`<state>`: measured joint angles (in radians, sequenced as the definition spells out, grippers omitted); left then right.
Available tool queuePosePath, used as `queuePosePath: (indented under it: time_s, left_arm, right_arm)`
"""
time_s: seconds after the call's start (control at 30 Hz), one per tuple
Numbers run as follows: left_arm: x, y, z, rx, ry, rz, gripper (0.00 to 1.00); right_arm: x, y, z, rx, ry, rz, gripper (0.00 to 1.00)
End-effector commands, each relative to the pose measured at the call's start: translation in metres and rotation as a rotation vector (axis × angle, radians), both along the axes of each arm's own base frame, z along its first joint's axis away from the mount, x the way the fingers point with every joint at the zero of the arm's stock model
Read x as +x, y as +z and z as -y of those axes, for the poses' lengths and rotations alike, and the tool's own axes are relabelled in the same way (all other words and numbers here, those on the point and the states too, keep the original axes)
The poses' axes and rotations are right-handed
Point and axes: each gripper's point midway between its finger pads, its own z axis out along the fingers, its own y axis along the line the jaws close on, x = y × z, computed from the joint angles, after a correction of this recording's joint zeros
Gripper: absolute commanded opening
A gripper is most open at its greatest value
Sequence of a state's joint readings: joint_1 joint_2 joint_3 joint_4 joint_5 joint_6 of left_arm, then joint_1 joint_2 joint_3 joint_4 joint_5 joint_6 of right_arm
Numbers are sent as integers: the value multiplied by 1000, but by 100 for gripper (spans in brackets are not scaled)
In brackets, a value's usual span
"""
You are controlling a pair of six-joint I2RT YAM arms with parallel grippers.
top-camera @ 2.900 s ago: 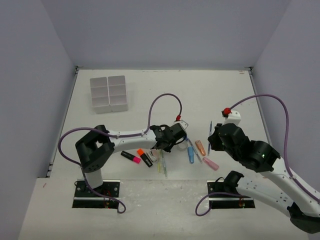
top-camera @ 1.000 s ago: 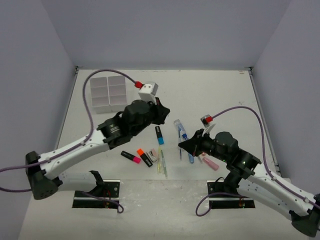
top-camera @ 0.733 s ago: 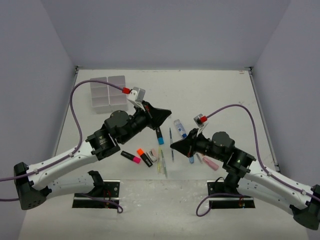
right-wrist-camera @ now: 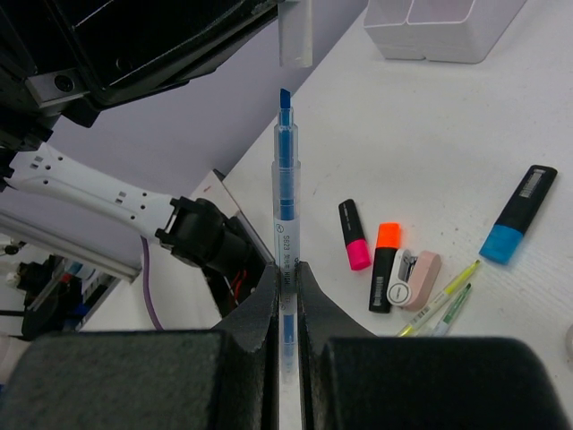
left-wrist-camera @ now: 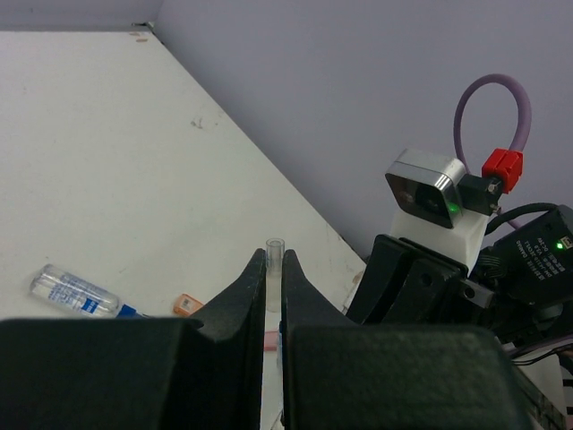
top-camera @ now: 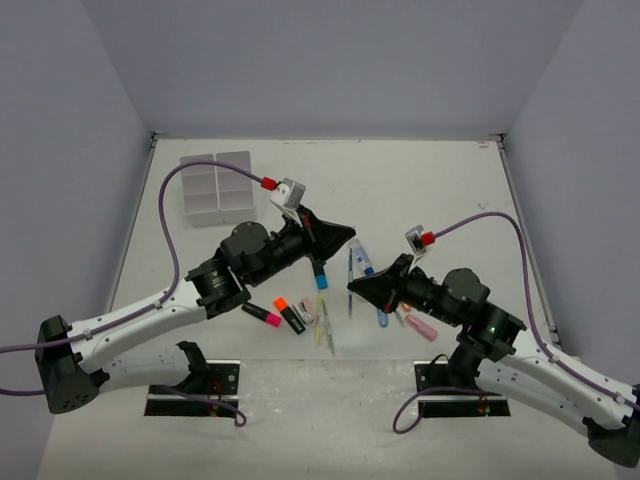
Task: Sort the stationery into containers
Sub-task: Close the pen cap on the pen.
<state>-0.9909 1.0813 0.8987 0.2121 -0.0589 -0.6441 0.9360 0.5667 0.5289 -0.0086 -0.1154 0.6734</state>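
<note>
Converging above the desk, the left gripper, clamped on a clear cap, had neared the blue pen clamped in the right gripper, likely for capping before the far tray.

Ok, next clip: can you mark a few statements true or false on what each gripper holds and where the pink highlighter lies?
1. The right gripper is shut on a thin blue pen. True.
2. The left gripper is shut on a small clear plastic cap. True.
3. The pen's tip sits inside the cap. False: the right wrist view shows a gap between them.
4. The black pink-ended highlighter lies in the white six-compartment tray. False: it lies on the white table, apart from the tray.
</note>
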Motion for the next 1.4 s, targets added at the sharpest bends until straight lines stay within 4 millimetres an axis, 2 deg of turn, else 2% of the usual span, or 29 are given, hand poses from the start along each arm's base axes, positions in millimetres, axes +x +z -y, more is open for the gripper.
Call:
queuePosePath:
  time_s: [0.0,0.77,1.0,1.17,1.27,1.33,1.37]
  left_arm:
    - [-2,13,1,-47,-9,41,0]
    - [-7,6,9,-70,-54,22,0]
    - [-8,-2,7,-75,-48,-5,0]
    - [-10,-4,4,-79,-50,-19,0]
    - [-11,-3,4,-69,-52,-10,0]
    - [-10,-1,3,-51,-51,1,4]
    - [-10,-3,2,-35,-48,-1,14]
  right_arm:
    - [6,24,5,43,-49,27,0]
    - [12,41,6,69,-86,29,0]
    - [22,68,11,118,-144,94,0]
    - [33,100,21,161,-219,189,0]
    - [30,122,18,145,-185,279,0]
    - [25,124,13,113,-135,308,0]
    - [26,120,10,89,-129,315,0]
